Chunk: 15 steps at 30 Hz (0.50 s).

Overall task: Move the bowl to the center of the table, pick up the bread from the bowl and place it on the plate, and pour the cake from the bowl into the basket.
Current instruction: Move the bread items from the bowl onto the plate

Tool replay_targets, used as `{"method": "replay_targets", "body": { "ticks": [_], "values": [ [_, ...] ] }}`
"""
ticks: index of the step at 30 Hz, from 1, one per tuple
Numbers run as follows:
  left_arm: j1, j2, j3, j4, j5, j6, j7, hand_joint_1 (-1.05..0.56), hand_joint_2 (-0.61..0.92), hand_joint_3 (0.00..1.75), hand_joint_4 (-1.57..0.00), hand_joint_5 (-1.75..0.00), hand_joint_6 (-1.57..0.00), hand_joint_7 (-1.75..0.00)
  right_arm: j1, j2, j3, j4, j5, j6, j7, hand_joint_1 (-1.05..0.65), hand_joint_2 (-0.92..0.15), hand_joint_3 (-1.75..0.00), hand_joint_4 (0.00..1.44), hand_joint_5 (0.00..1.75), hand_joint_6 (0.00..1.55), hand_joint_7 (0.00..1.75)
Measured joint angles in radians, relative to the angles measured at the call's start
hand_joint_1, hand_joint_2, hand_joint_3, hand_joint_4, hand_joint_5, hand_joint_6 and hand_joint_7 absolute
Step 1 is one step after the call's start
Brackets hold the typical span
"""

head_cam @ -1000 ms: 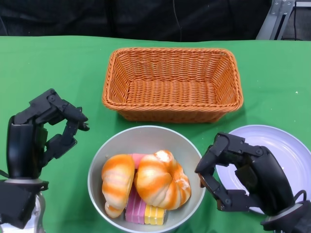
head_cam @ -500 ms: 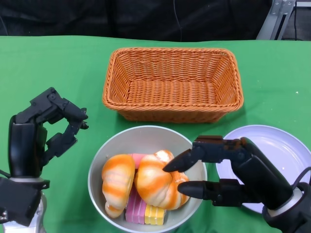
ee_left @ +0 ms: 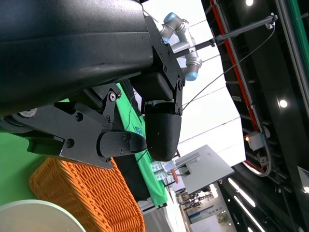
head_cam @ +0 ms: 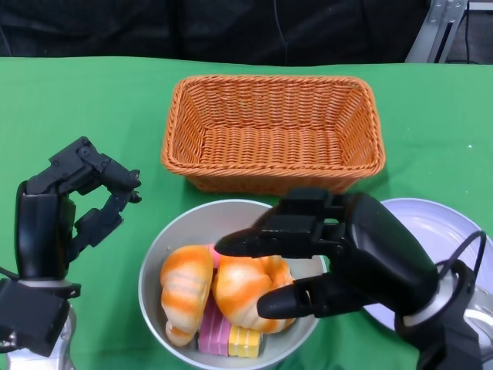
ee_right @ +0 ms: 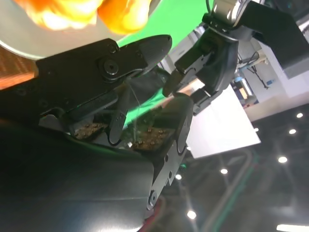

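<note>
The silver bowl (head_cam: 189, 225) stands at the near middle, just in front of the wicker basket (head_cam: 273, 131). Two orange-and-white bread rolls lie in it, a left roll (head_cam: 185, 287) and a right roll (head_cam: 245, 291), on pink and yellow cake slices (head_cam: 223, 336). My right hand (head_cam: 339, 258) reaches over the bowl from the right, fingers (head_cam: 254, 243) spread over the right roll's far side and thumb at its near side, not closed on it. The white plate (head_cam: 431, 227) lies behind that hand, partly hidden. My left hand (head_cam: 69, 208) hovers left of the bowl, holding nothing, fingers bent and nearly closed.
Green cloth (head_cam: 77, 108) covers the table. The basket is empty. The right wrist view shows the bread (ee_right: 82, 14) past my own fingers (ee_right: 125, 63), with the left hand (ee_right: 212, 53) beyond. The left wrist view shows the basket (ee_left: 87, 203) and the bowl's rim (ee_left: 38, 212).
My right hand has spread its fingers and swung left from beside the bowl to over it, now straddling the right roll. The left hand has barely moved.
</note>
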Motion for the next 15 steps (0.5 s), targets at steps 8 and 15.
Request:
{"method": "replay_targets", "body": {
  "ticks": [8,15],
  "values": [
    [0.002,-0.005,-0.001,-0.022,-0.028,0.031,-0.002,-0.13,0.92,0.38,-0.79,-1.46,-0.76,-1.31,-0.072,-0.004,0.046,0.021,-0.172,-0.003,-0.114,-0.71,-0.81,0.0,0.65,0.43,0.77,0.04],
    [0.001,-0.004,-0.001,-0.029,-0.076,0.058,-0.011,-0.13,0.92,0.36,-0.79,-1.48,-0.79,-1.26,-0.169,-0.018,0.105,0.131,-0.26,-0.044,-0.251,-0.72,-0.8,0.0,0.69,0.37,0.8,0.03]
  ]
}}
